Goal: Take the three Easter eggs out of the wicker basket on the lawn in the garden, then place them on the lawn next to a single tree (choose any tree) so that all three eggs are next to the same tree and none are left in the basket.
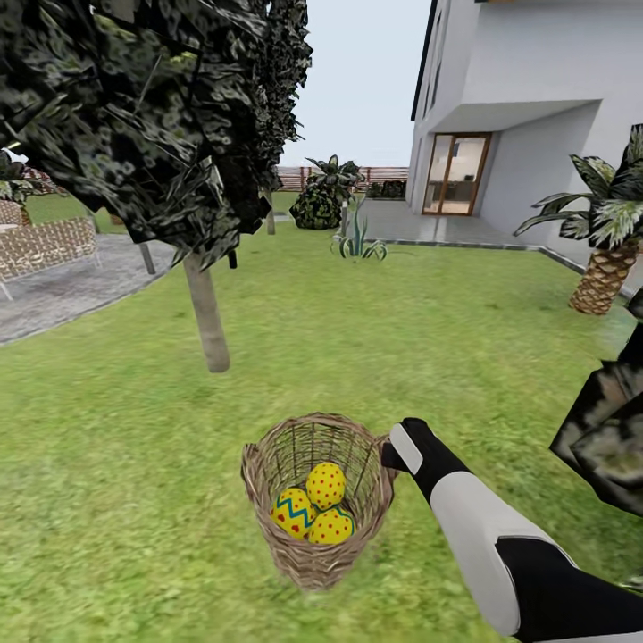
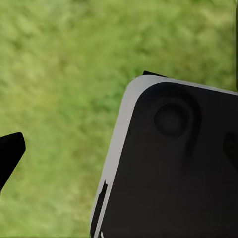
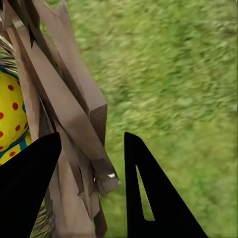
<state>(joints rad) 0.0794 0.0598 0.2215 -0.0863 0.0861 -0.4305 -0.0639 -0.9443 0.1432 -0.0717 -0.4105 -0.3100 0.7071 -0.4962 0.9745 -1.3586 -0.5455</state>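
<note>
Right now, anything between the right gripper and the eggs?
Yes: the wicker basket wall. The right gripper straddles the basket's rim, one finger inside by the Easter eggs, the other over the lawn. From basket to the tree, nothing visible but grass.

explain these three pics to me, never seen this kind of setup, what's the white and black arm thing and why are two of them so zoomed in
These are renders from a simulation of a two-armed wheeled robot that a person steers. The wide picture comes from a camera on its head; the other two come from cameras on its wrists, hence the closeness.

In the head view, the white and black limb is its right arm, ending in the right gripper at the rim of the wicker basket. The basket hangs from the gripper above the lawn with three yellow Easter eggs inside. A pale-trunked tree stands beyond it.

The right wrist view shows the dark fingers astride the basket's wall, one inside, one outside, closed on it. The left wrist view shows grass and part of the robot's body.
</note>
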